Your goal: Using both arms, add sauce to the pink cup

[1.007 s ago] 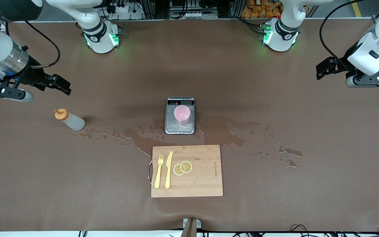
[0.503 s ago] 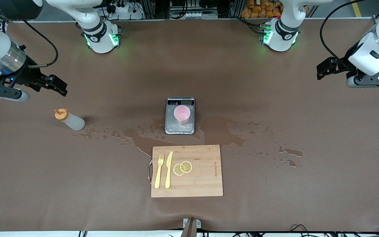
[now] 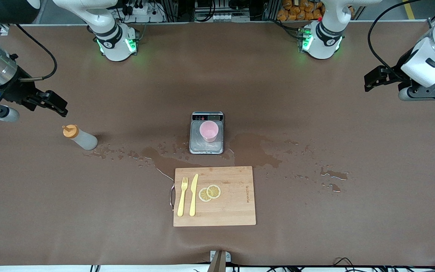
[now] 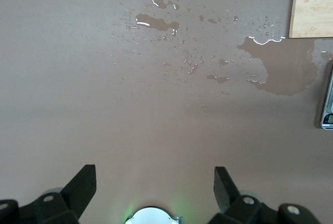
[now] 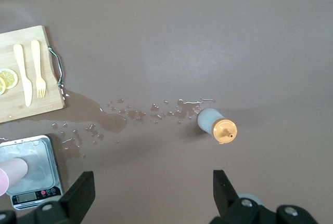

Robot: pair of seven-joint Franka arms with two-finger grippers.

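Brown table: pink cup on scale, sauce upright.

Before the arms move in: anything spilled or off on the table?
Yes. Liquid is already pooled and splattered on the brown mat, from beside the sauce bottle past the scale and along the cutting board's edge. The pink cup stands upright.

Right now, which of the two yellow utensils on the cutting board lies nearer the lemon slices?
The knife: it lies between the fork and the lemon slices, while the fork sits toward the board's handle edge.
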